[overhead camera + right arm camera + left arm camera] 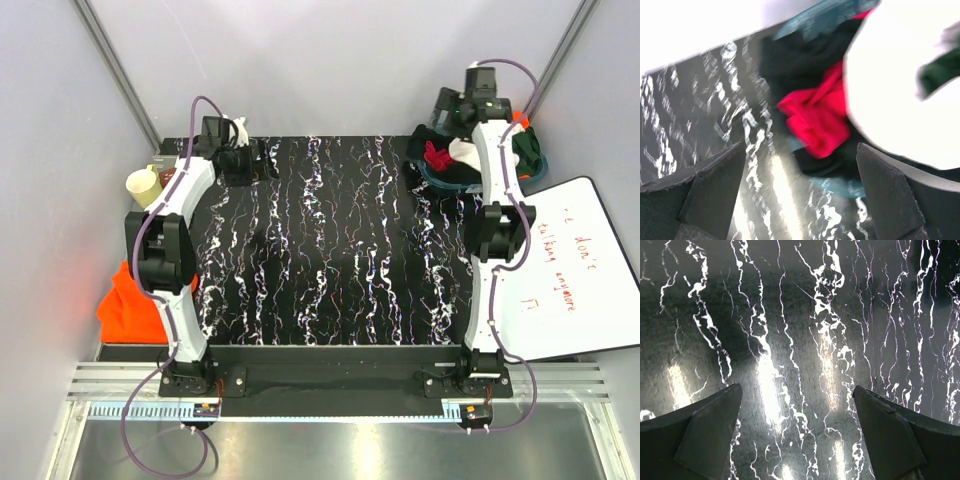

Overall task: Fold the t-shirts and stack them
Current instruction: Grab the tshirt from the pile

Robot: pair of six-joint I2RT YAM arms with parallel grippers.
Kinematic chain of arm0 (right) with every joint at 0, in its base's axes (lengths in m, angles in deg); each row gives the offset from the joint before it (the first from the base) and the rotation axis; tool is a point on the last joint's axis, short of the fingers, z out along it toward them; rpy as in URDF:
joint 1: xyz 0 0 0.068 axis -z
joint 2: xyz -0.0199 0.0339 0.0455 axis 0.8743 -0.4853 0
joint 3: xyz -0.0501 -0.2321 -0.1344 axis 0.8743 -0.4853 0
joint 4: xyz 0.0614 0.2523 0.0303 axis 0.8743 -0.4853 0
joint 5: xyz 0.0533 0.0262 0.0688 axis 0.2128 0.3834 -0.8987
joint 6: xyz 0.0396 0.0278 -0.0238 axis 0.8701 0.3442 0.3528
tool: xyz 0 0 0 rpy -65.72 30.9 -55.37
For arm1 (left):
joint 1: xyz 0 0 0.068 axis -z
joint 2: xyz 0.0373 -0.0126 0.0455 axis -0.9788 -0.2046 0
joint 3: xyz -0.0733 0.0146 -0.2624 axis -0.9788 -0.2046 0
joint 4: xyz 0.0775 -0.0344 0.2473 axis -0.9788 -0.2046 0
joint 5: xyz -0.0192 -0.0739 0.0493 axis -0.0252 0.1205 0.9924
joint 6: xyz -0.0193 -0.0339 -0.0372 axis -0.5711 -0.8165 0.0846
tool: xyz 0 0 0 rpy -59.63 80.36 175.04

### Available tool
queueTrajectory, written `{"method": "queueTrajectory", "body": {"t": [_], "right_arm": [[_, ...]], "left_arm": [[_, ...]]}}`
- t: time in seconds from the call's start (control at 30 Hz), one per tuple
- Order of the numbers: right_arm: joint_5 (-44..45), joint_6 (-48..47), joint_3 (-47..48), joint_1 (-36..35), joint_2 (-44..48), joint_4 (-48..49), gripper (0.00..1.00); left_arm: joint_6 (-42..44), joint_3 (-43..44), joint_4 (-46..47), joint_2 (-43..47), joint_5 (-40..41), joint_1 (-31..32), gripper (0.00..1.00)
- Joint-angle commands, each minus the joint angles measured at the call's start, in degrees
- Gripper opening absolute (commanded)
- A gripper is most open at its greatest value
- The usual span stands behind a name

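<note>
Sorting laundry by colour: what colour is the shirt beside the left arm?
The t-shirt is bright orange; top external view shows it best.

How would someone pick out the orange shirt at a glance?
Find the black marbled table and go to its left edge, beside the left arm. The orange shirt lies folded there alone; the other shirts are heaped at the far right corner.

The t-shirt pile (pixel 815 120) is blurred; the left arm (pixel 160 250) half hides an orange t-shirt (pixel 120 305)

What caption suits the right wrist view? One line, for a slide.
Open right gripper facing a heap of t-shirts, magenta, black and cream, with the black marbled table below.
</note>
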Motion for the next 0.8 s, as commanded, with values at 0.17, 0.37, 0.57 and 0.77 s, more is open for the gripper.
{"method": "queueTrajectory", "body": {"t": [0.17,0.37,0.57,0.77], "right_arm": [[6.7,-1.2,4.5,5.4,-4.6,-1.4,1.00],[14.8,-4.5,4.2,5.4,-5.8,-0.1,1.00],[17.6,-4.7,5.2,5.5,-8.5,1.6,1.00],[20.9,-4.2,6.0,6.0,-11.5,2.1,0.99]], "left_arm": [[2.2,3.1,-3.8,-2.1,-3.4,-0.3,0.99],[1.9,3.4,-3.8,-3.2,-4.5,-0.3,0.99],[1.9,3.7,-3.8,-3.8,-5.6,-0.4,0.99],[2.5,3.5,-4.6,-3.8,-5.2,-0.6,0.99]]}}
